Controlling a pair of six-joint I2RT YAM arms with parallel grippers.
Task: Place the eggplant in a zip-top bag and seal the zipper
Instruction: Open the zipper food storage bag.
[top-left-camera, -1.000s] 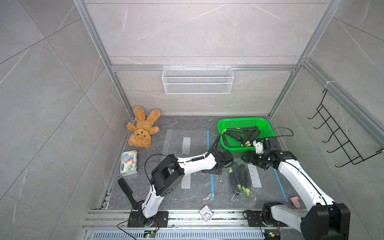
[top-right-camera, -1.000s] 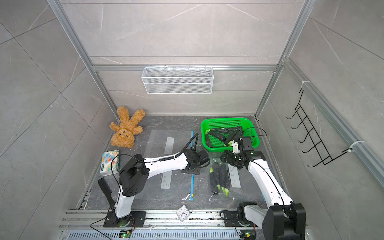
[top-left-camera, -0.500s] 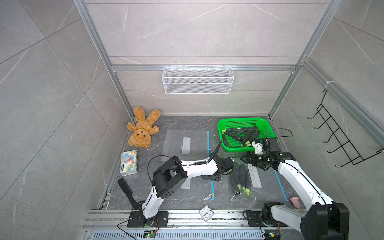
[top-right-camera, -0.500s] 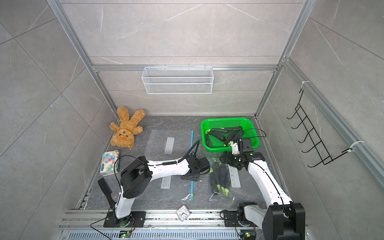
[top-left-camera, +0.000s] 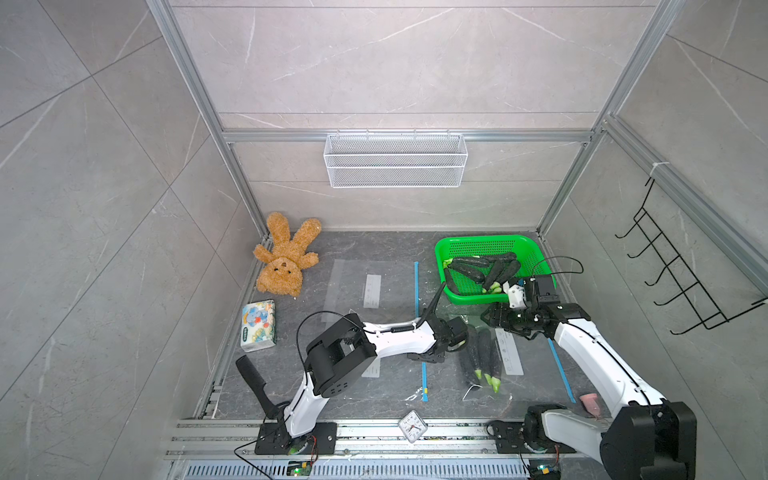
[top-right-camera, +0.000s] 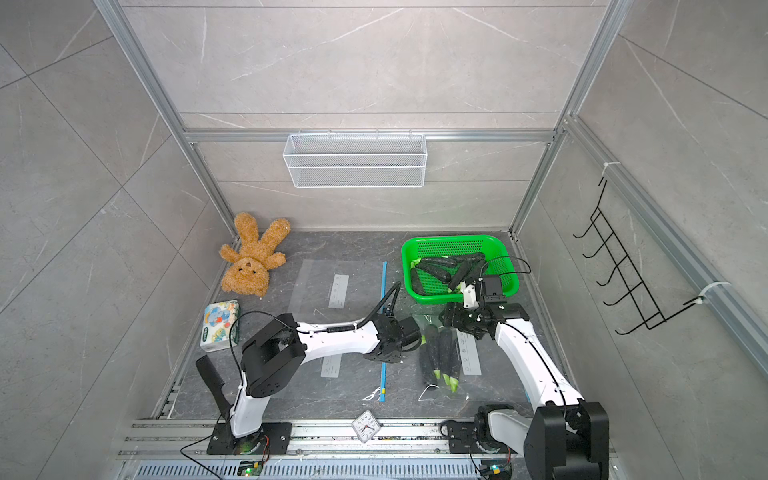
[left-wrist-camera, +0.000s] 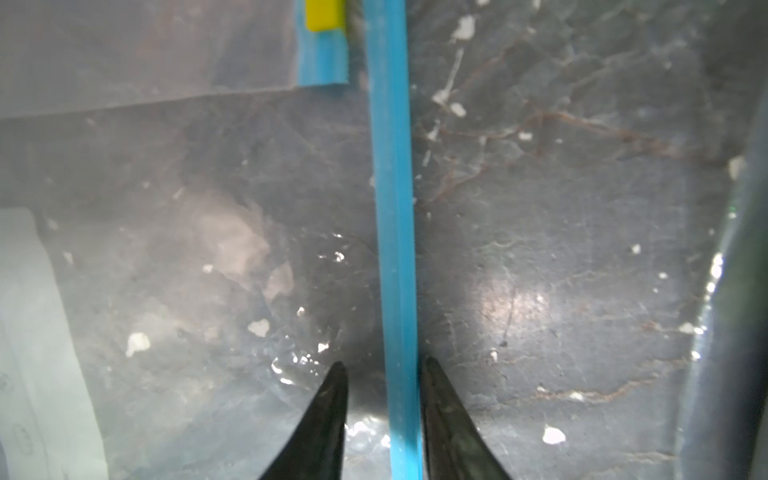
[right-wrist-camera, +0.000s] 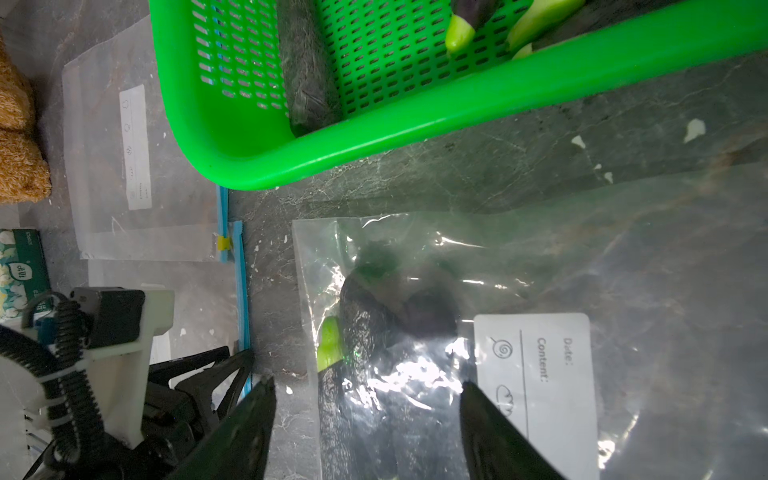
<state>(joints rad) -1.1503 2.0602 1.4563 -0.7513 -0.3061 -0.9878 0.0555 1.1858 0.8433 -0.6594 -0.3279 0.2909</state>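
A clear zip-top bag (top-left-camera: 511, 365) lies right of centre with dark eggplants (top-left-camera: 482, 357) inside, their green stems toward the front; its blue zipper (top-left-camera: 561, 372) runs along its right edge. My right gripper (right-wrist-camera: 365, 384) hangs open over the bag's far end, above an eggplant (right-wrist-camera: 365, 328), holding nothing. My left gripper (left-wrist-camera: 382, 363) is down at the table to the left of that bag. Its jaws are narrow and straddle the blue zipper strip (left-wrist-camera: 395, 249) of an empty bag (top-left-camera: 370, 370); one finger (left-wrist-camera: 440, 407) touches the strip, the other stands just apart.
A green basket (top-left-camera: 444, 253) at the back right holds several more eggplants (top-left-camera: 467, 268). Another empty bag (top-left-camera: 353, 286) lies mid-table. A teddy bear (top-left-camera: 286, 262) and tissue pack (top-left-camera: 258, 324) sit at the left, a small clock (top-left-camera: 411, 426) on the front rail.
My left gripper has swung toward the front, dropped onto the empty bag's blue strip and drawn its jaws much narrower. The right gripper has hardly moved.
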